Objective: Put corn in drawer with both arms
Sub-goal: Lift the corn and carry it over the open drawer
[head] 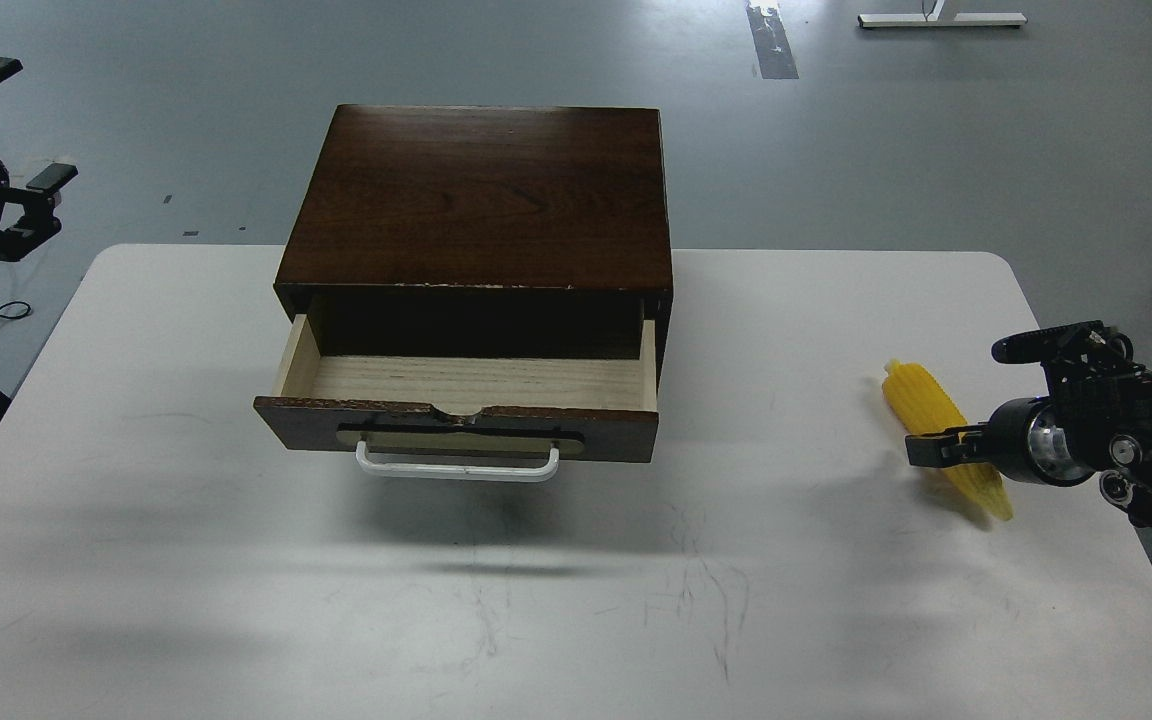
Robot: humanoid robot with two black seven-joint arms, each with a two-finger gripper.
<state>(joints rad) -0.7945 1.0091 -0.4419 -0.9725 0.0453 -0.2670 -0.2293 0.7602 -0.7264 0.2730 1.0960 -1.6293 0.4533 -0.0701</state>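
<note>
the drawer (466,385) stands pulled out of the dark box (481,195), its pale wood floor bare, so the step in hand looks like the pick-up of the corn (936,415). the corn lies on the white worktop (576,600) well to the right of the box, point toward me. my right pincer (966,395) is at it with fingers apart, one above and one low across the cob; i judge it not yet clamped. my left pincer (31,205) hangs off the worktop's left edge, fingers apart, holding nothing. next i need to close across the cob's middle: it is slim, ridged, plastic-looking and tapered, so it may slip toward its tip. then lift clear of the drawer's front and its white handle (456,465).
</note>
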